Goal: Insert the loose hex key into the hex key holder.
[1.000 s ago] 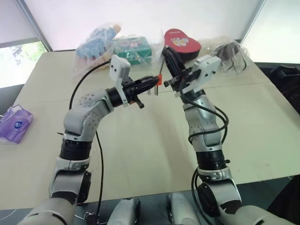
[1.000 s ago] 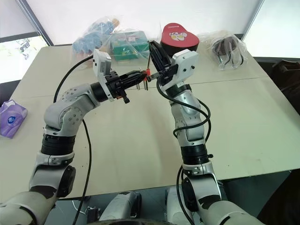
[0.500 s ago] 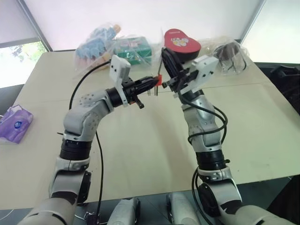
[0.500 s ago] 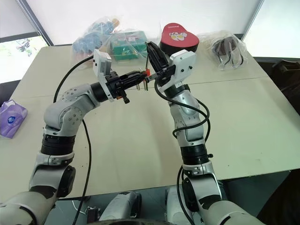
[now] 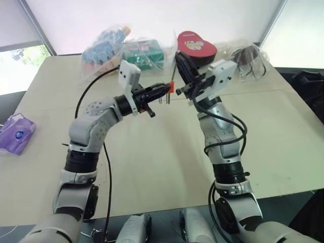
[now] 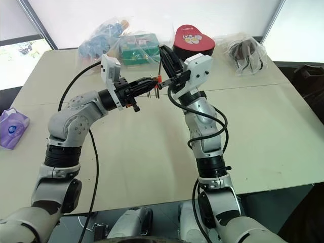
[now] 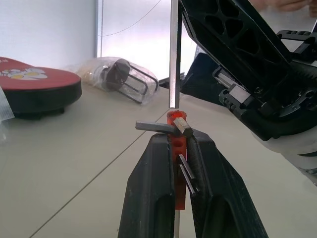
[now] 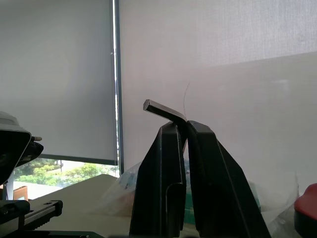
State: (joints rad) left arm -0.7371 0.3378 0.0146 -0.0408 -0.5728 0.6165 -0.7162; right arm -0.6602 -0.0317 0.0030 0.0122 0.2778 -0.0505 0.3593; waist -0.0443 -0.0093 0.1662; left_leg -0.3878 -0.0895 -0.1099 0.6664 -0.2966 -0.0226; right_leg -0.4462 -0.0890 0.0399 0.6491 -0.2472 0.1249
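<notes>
Head views: both arms meet above the table. The left gripper clamps the orange holder level, presumably to steady its slots for the right gripper.

Left wrist view: the holder sits squeezed between the fingers, a long key rising from it.

Right wrist view: the right gripper pinches the loose key, bent end protruding.

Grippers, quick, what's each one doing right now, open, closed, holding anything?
Left gripper: closed on the orange holder.
Right gripper: closed on the loose hex key.
</notes>
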